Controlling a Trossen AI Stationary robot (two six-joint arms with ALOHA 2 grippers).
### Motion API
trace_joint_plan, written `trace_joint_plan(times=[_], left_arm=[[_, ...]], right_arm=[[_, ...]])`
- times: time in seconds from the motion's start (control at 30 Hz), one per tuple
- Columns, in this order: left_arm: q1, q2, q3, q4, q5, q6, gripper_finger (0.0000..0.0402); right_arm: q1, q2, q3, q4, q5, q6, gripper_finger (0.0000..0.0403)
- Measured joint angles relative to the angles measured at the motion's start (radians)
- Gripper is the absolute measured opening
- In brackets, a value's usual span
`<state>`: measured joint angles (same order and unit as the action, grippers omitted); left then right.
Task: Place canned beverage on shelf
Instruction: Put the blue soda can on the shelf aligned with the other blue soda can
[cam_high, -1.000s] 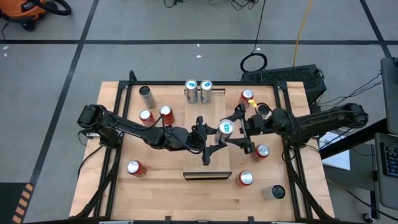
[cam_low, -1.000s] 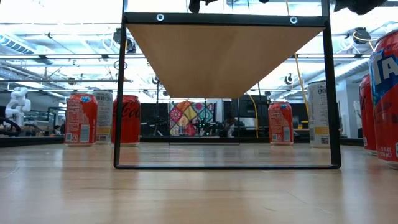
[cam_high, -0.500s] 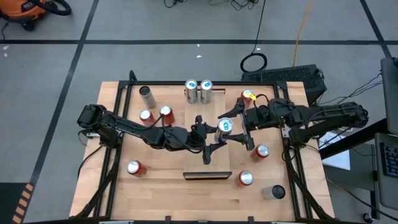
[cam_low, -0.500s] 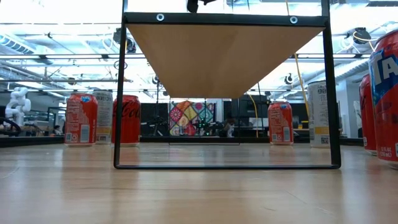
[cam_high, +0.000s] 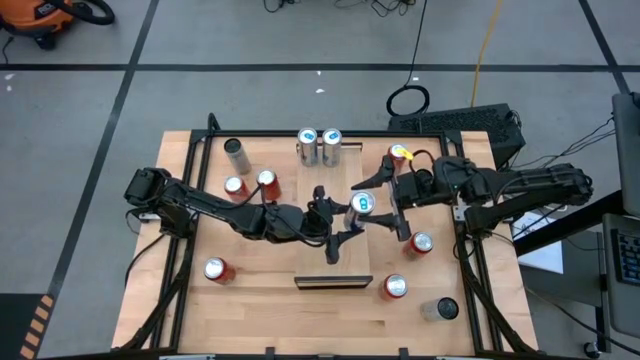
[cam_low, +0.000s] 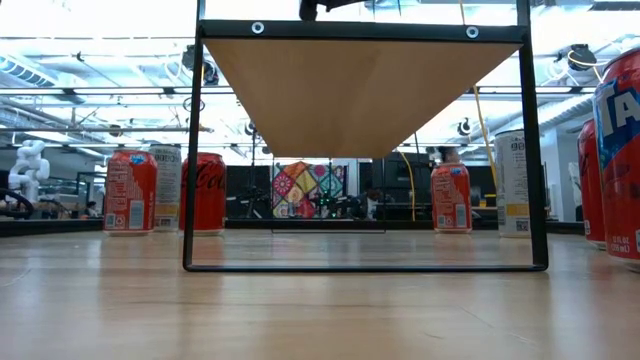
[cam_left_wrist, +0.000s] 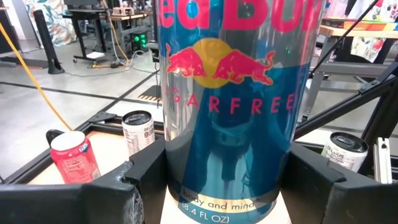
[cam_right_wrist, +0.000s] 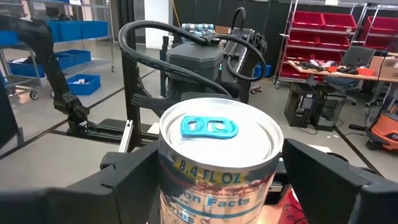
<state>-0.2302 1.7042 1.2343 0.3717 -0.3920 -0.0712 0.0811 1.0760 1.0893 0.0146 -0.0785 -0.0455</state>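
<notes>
Since the earlier frames, the right hand (cam_high: 378, 207) has risen slightly beside the blue can (cam_high: 362, 205), while the left hand (cam_high: 343, 212) has not moved. Nearest the cameras, the left hand's fingers (cam_left_wrist: 134, 186) clasp the can's lower body, part-open around it. The right hand's fingers (cam_right_wrist: 134, 180) flank the can's top with visible gaps, holding nothing. The can stands over the shelf (cam_high: 345, 262), mid-panel; the handover is not yet complete. Next, the right hand likely needs to close on the can's top before the left hand releases.
</notes>
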Motion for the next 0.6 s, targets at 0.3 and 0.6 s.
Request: trace_joint_plan(times=[0.3,0.6], left_arm=[[-0.001,0.0,0.0,-0.004,-0.006,0.003,0.024],[-0.001,0.001,0.0,-0.003,-0.009,0.001,0.024]], right_arm=[[0.019,-0.001,0.002,0.004,0.004,-0.02,0.0327],[0.019,-0.001,0.002,0.001,0.001,-0.022,0.0292]])
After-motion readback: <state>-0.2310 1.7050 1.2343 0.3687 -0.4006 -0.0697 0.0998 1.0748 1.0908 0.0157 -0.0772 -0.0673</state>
